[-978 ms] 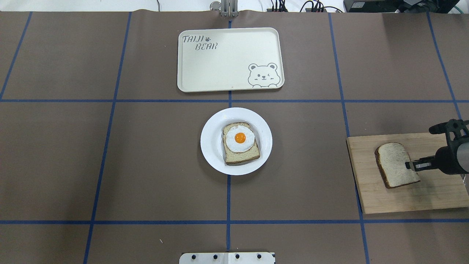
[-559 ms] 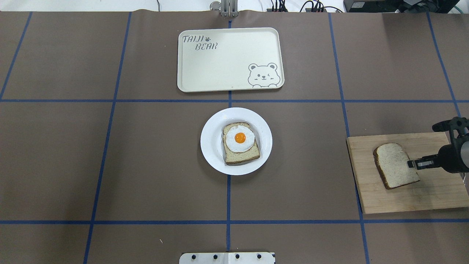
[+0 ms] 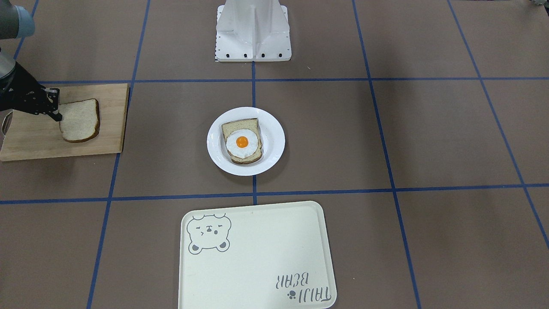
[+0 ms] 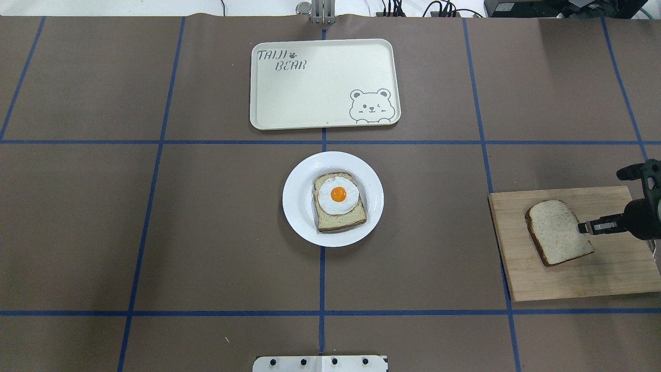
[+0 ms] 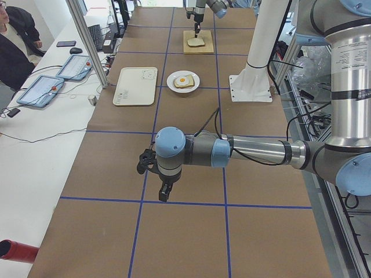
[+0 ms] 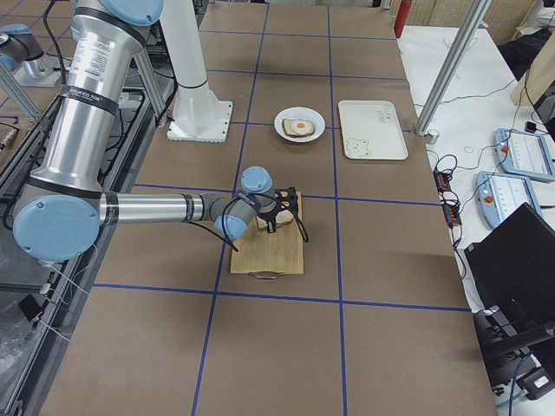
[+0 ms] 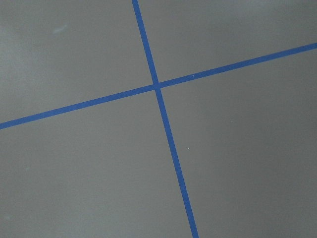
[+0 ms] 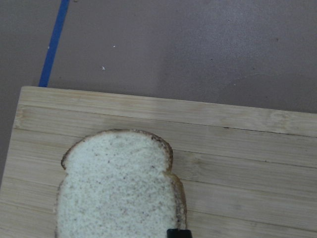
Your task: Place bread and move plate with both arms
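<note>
Bread [image 4: 559, 232] lies flat on the wooden cutting board [image 4: 609, 279], at the desk [image 4: 206, 232] end on the robot's right. Right fingers [image 4: 594, 227] sit at its outer long edge, approx. mid-length, tips touching or just beside the crust. The wrist cam shows only one dark tip at that edge. So the bread lies inboard of the fingers, twd desk centre.

Its long axis runs domed top away from the robot, square end twd it, slightly skewed. The fingers come in roughly across that axis.

Gap btwn the right fingers: nearly shut. The overhead reads narrow, and nothing is clearly clamped.

Plate [image 4: 299, 217] is at desk centre, well apart from the board, w/ the egg-topped slice [image 4: 338, 201] already on it. It lies in the same direction from the fingers as the bread.

Right arm is far nearer. Left fingers [image 5: 165, 190] hang over bare desk at the opposite end, and their state can't be told.

Judgement: next is a grip on that edge, then a carry inboard to the plate.
</note>
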{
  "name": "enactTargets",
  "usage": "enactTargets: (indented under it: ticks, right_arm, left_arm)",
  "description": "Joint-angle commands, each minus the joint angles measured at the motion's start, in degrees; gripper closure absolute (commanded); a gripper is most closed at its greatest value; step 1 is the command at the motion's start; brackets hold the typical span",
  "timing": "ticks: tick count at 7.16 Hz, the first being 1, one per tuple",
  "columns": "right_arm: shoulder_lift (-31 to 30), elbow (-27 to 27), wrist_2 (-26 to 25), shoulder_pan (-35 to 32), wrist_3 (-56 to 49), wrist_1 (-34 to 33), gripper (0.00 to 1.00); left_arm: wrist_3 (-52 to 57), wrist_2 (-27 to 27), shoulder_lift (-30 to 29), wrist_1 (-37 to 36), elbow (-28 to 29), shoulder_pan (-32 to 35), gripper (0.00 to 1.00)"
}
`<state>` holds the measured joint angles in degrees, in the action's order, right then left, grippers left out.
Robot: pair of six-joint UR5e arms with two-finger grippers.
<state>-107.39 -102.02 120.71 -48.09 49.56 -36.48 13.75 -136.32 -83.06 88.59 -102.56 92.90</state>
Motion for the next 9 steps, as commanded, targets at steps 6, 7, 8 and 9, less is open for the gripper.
enactTargets:
  ticks: [6,7,8,9]
  right_arm:
    - [0.6,-1.4,7.4,-6.3,-0.8,-0.3,1.00]
    - [-0.3,-1.4,7.1,-5.8,-0.4,-0.3,0.68]
    - [-0.7,-0.8,3.3,-4.2,1.0,-0.3,0.48]
    - [-0.6,-0.7,0.9,-1.9,5.1,-0.2,0.36]
  left_arm:
    - [0.0,-0.1,0.0,0.0,0.0,0.0,0.01]
    - [0.0,0.0,0.0,0.0,0.1,0.0,0.01]
    - [0.1,0.0,0.0,0.0,0.1,0.0,0.01]
    - [0.0,-0.1,0.4,0.0,0.0,0.0,0.01]
